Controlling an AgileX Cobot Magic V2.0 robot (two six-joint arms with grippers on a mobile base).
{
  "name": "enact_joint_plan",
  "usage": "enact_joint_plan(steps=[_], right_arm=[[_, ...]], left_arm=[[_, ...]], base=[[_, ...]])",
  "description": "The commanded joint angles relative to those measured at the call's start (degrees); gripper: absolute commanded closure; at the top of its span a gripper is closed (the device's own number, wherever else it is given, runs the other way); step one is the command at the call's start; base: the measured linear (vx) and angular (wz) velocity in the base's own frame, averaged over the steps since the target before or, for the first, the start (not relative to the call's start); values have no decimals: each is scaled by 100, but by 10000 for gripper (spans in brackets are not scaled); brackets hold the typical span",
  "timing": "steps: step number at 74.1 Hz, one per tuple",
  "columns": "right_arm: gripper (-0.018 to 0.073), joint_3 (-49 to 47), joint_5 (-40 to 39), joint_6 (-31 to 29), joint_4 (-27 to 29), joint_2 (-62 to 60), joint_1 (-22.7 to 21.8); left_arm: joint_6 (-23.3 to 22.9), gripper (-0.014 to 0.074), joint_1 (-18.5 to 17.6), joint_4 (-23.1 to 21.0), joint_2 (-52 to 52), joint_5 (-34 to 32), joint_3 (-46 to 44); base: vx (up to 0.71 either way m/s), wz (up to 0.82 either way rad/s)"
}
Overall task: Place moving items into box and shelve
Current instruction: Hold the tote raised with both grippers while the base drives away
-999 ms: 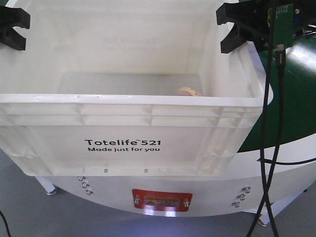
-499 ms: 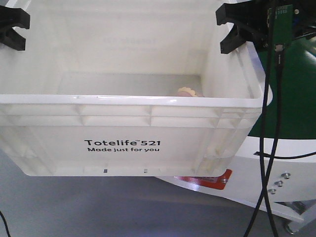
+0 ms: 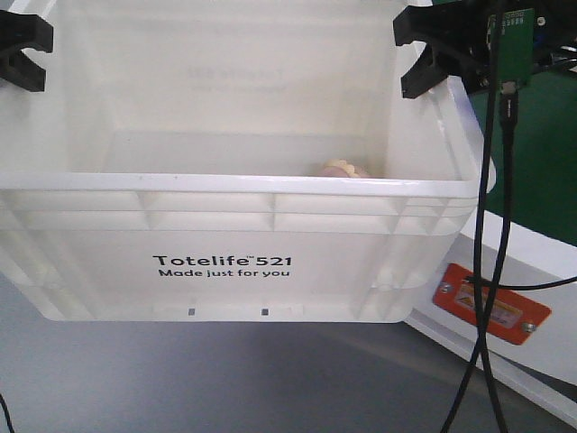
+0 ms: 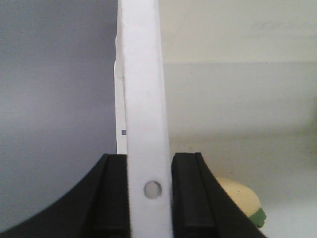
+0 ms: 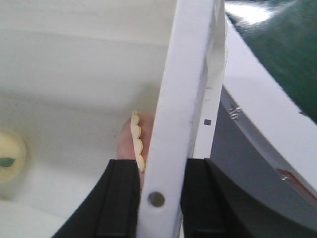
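Note:
The box (image 3: 225, 262), a white crate printed "Totelife 521", hangs in the air between my two grippers. My left gripper (image 3: 36, 52) is shut on its left rim (image 4: 141, 99), and my right gripper (image 3: 407, 61) is shut on its right rim (image 5: 183, 89). In each wrist view the black fingers (image 4: 111, 198) (image 5: 121, 198) press the white wall from both sides. Inside, the pinkish-brown toy (image 3: 344, 169) lies against the right wall (image 5: 130, 141). The pale cream-yellow toy (image 4: 240, 198) rests on the box floor (image 5: 11, 156).
A white curved table with a green top (image 3: 541, 135) stands to the right, carrying an orange-red label (image 3: 491, 307). Black cables (image 3: 491, 225) hang in front of the box's right corner. Grey floor (image 3: 225, 379) lies below the box.
The table and its red label have slid from under the box to the right of the view. The box stays in both grippers, in the same place in frame.

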Motion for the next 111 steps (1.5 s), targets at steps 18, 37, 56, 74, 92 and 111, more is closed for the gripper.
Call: enact_joint_plan(steps=[18, 37, 56, 74, 92, 111], right_arm=[[566, -252, -777, -84, 1465, -273, 149], [566, -252, -777, -84, 1465, -273, 149], [566, -252, -765, -84, 1464, -273, 149], [566, -252, -760, -84, 1464, -273, 149], [566, -252, -760, -84, 1464, -273, 149], [566, -252, -742, -84, 1439, -273, 149]], left_arm=[[-55, 603, -164, -1181, -244, -766, -232], [-55, 603, -164, -1181, -244, -766, -232], [-55, 603, -164, -1181, -244, -760, -232], [-55, 603, -164, -1181, -244, -765, -232], [-55, 603, -164, -1181, -244, -758, -232], [-55, 603, -164, -1192, -244, -719, -232]], base=[[-17, 66], [-15, 64], [-10, 65], [-5, 69], [1, 72], [10, 67]])
